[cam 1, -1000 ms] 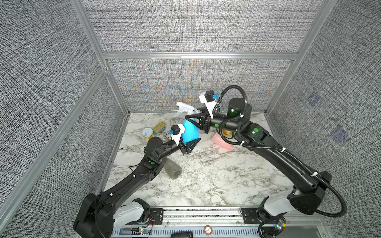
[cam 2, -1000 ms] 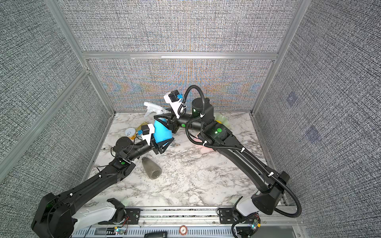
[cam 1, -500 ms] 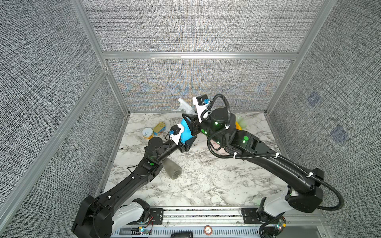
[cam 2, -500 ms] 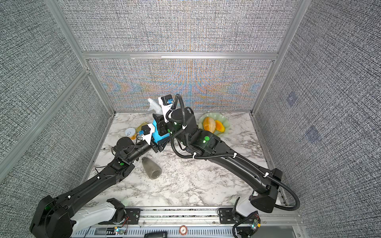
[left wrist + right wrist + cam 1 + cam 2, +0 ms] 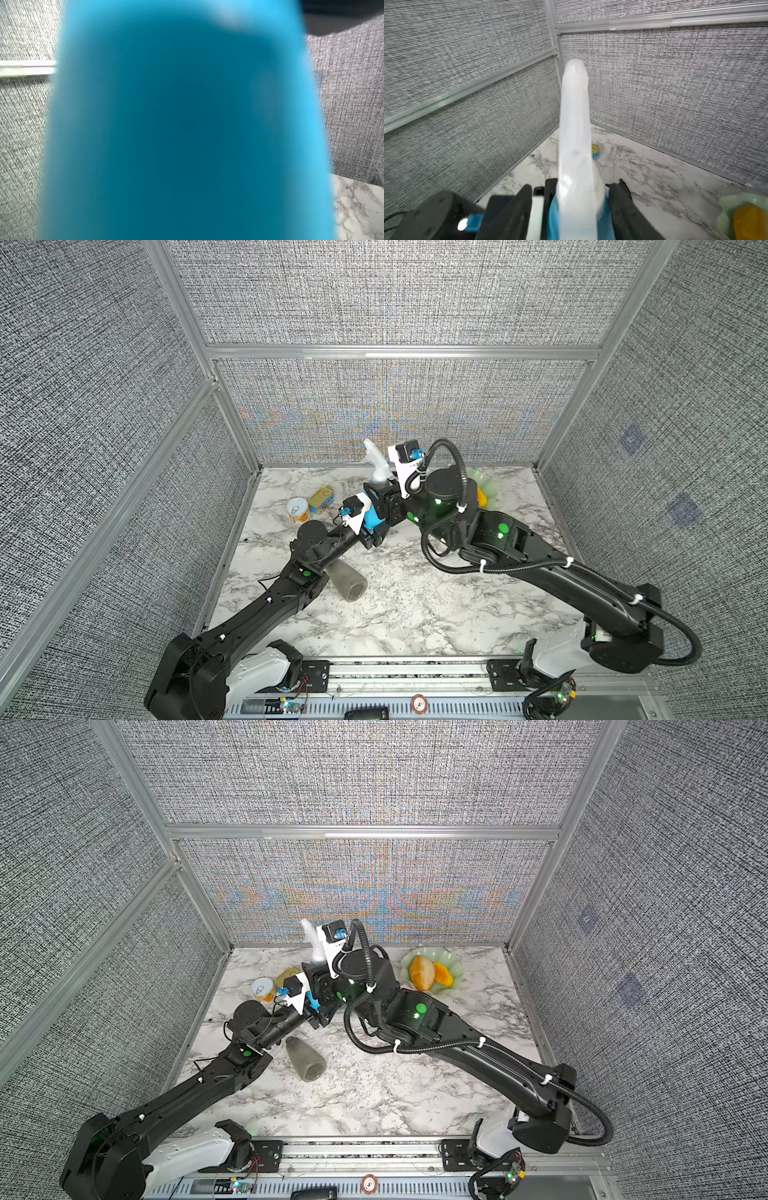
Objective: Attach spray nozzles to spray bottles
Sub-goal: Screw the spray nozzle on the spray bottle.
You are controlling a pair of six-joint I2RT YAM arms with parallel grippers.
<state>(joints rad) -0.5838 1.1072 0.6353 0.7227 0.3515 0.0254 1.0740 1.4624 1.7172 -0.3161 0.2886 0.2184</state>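
**Top views:** blue spray bottle [image 5: 372, 519], far centre-left over the table [image 5: 415, 614], pinched by the left claw [image 5: 371, 533]. White spray nozzle [image 5: 376, 462] sits on its neck, with the right claw [image 5: 377, 490] at the collar. Smoky grey bottle [image 5: 305, 1060] lies on its side, near left, without a nozzle.

**Left wrist:** blue bottle fills the view; jaws unseen.

**Right wrist:** jaws spread either side of the nozzle's base, not pinching.

**Progress, judged:** one nozzle fitted, tightness unknown. The grey bottle remains; the pink bottle and other nozzles are not in view.

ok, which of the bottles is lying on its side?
The smoky grey bottle, flat on the marble. The blue bottle is held upright with a white nozzle on its neck.
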